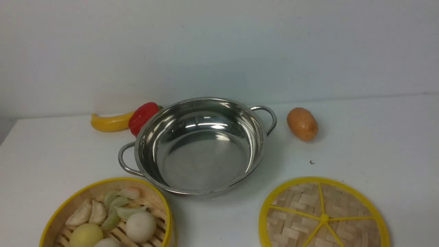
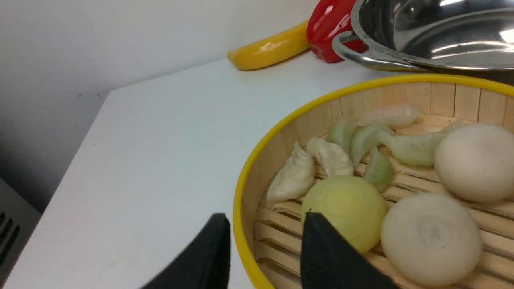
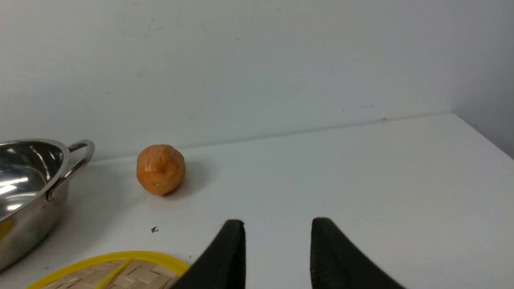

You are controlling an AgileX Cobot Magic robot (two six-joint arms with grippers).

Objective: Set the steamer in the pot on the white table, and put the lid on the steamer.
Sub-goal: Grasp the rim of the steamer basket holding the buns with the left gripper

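Steamer by your left hand

Your left gripper (image 2: 267,224), fingers apart, is nearest the steamer (image 1: 168,219), which sits upright at front left, close by the pot (image 1: 205,192); being round, it has no long axis and its mouth points up; your right gripper (image 3: 278,224), also spread, is by the lid (image 1: 324,218)

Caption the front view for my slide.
Empty steel pot between the filled bamboo steamer and its woven lid, nothing stacked yet.
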